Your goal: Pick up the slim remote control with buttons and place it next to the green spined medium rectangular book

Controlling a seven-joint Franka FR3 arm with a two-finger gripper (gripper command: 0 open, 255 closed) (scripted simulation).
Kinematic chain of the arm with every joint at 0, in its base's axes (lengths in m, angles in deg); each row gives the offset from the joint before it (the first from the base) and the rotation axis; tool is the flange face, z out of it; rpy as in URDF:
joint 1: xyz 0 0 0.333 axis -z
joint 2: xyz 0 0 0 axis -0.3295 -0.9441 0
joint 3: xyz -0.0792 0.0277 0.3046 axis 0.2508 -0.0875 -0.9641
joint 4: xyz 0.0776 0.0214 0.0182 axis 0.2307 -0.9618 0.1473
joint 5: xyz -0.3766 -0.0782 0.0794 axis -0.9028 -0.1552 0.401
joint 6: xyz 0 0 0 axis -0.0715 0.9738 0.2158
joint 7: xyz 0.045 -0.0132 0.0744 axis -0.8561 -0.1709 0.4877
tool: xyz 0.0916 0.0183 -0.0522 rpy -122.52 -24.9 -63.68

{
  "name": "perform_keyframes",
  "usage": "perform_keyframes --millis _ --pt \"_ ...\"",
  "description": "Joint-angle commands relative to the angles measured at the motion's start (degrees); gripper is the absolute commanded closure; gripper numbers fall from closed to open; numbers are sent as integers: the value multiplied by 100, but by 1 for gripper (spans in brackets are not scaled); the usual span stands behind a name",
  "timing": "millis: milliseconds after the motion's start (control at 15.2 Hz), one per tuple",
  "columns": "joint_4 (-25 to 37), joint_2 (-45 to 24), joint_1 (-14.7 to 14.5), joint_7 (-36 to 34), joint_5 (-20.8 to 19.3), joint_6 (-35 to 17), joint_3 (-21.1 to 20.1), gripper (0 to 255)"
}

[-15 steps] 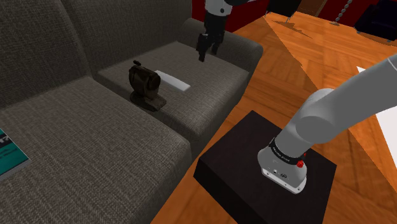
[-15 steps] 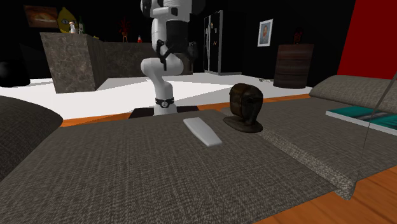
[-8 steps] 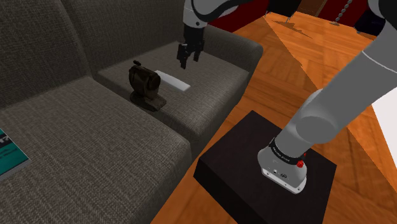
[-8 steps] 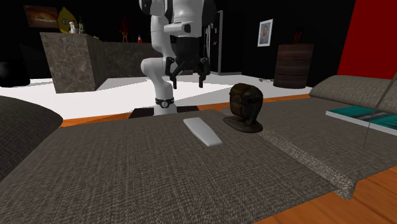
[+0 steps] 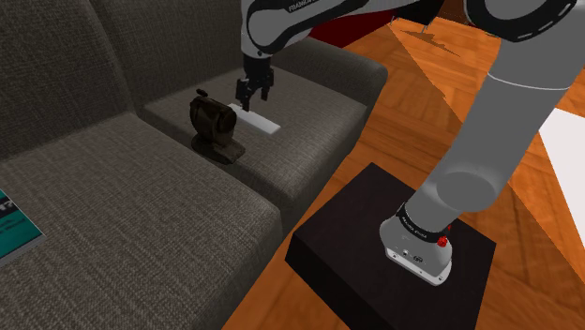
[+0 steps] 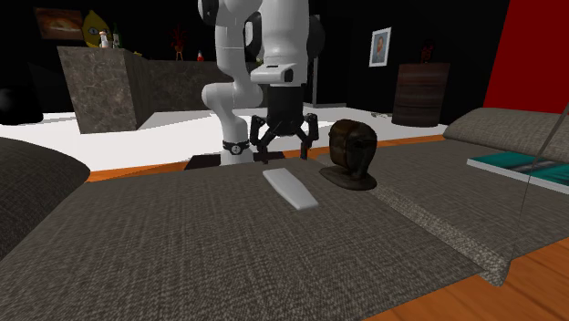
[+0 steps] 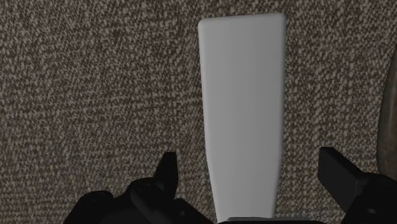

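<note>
Across the grey woven sofa, two places to mind: far off at the shoulder view's left edge, the teal-covered book; on the end cushion nearest the stand, just beside a brown ornament, the remote. Lying flat on the fabric, plain pale grey, without visible buttons, long and narrow, close to the ornament yet apart from it. Probably light and rigid, smooth-shelled and so prone to slipping; thin as well, and resting on soft upholstery, so worth going low before closing. Best taken across the narrow width, toward the middle of its length, to avoid tipping once lifted. Over the remote's end nearer the arm, the gripper, pointing straight down, a short way above the cushion. Fingers spread wide, one on each side of the remote, well clear of both long edges, touching nothing and holding nothing.
</note>
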Motion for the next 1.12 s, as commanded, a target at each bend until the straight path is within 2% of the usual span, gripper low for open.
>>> perform_keyframes --millis 0,528,990,1056 --pt "277 -393 -47 -44 -71 -99 -7 0" --pt "60 -681 -66 -92 -145 -599 22 0" --pt "61 -681 -66 -92 -145 -598 23 0" --pt "61 -681 -66 -92 -145 -598 23 255"
